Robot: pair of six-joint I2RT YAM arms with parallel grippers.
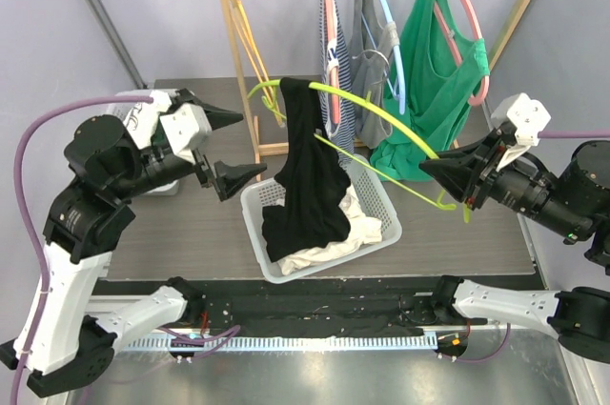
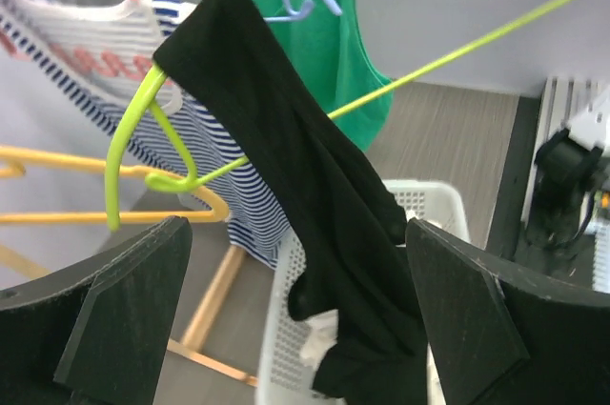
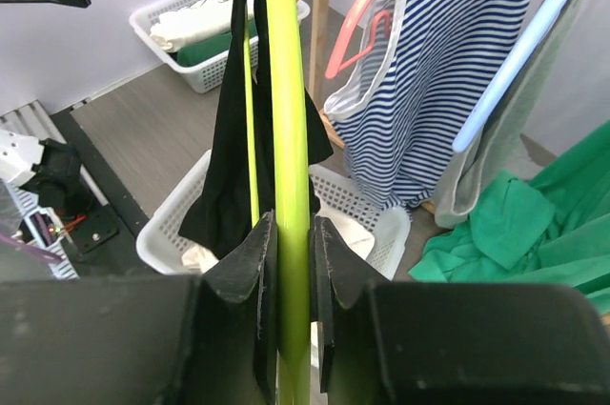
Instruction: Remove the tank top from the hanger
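Observation:
A black tank top (image 1: 310, 172) hangs from one end of a lime-green hanger (image 1: 381, 114), and its lower part droops into a white basket (image 1: 374, 193). My right gripper (image 1: 426, 169) is shut on the hanger's other end. In the right wrist view the green bar (image 3: 286, 91) runs straight up between the closed jaws of the right gripper (image 3: 289, 229), with the tank top (image 3: 229, 167) beyond. My left gripper (image 1: 250, 145) stands wide open just left of the tank top, touching nothing. In the left wrist view the tank top (image 2: 315, 176) hangs ahead of the open left gripper (image 2: 297, 310), with the hanger's hook end (image 2: 133, 138) on the left.
A wooden rack (image 1: 233, 33) behind the basket carries a striped top (image 1: 334, 52), a grey top (image 1: 367, 62) and a green top (image 1: 434, 71) on coloured hangers, plus a bare yellow hanger (image 1: 250, 43). White cloth lies in the basket. A second basket (image 3: 205, 24) stands far left.

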